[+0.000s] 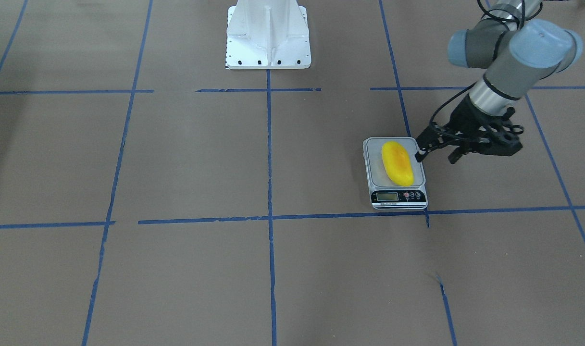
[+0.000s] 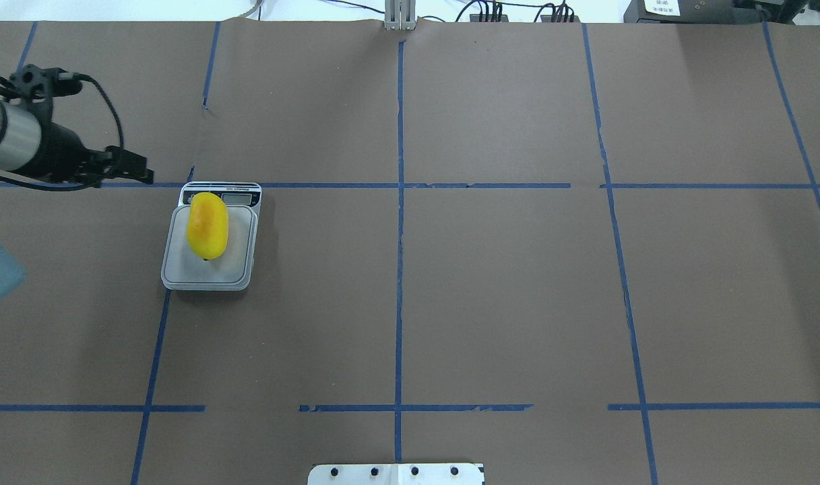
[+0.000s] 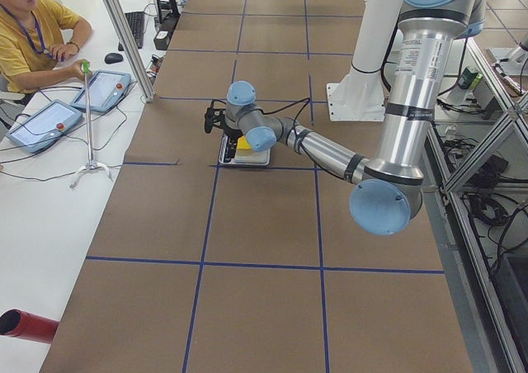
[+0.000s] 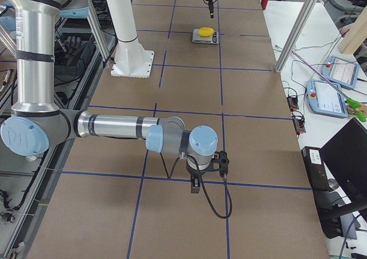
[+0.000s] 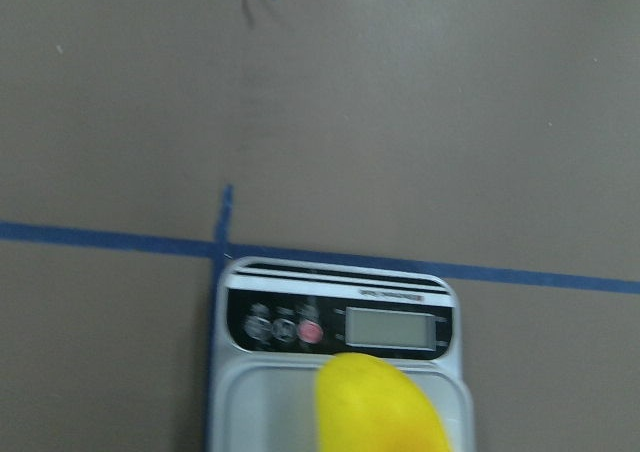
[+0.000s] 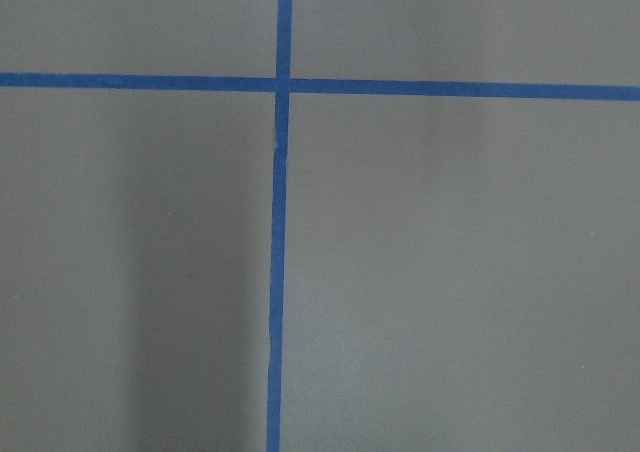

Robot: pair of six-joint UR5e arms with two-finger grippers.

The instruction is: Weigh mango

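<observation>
The yellow mango (image 1: 397, 163) lies lengthwise on the silver platform of the scale (image 1: 375, 169), which has its display on the operators' side. In the overhead view the mango (image 2: 207, 225) rests on the scale (image 2: 204, 273) at the table's left. My left gripper (image 1: 436, 157) hovers just beside the scale's edge, apart from the mango, fingers spread and empty. The left wrist view looks down on the mango's end (image 5: 380, 407) and the scale's display (image 5: 390, 327). My right gripper (image 4: 195, 184) shows only in the exterior right view, low over bare table far from the scale; it is open and empty.
The white robot base (image 1: 268, 33) stands at the table's middle back edge. Blue tape lines (image 2: 399, 236) grid the brown table. An operator (image 3: 29, 35) sits with tablets (image 3: 103, 88) beside the table. A metal post (image 4: 295, 32) stands at the table's side.
</observation>
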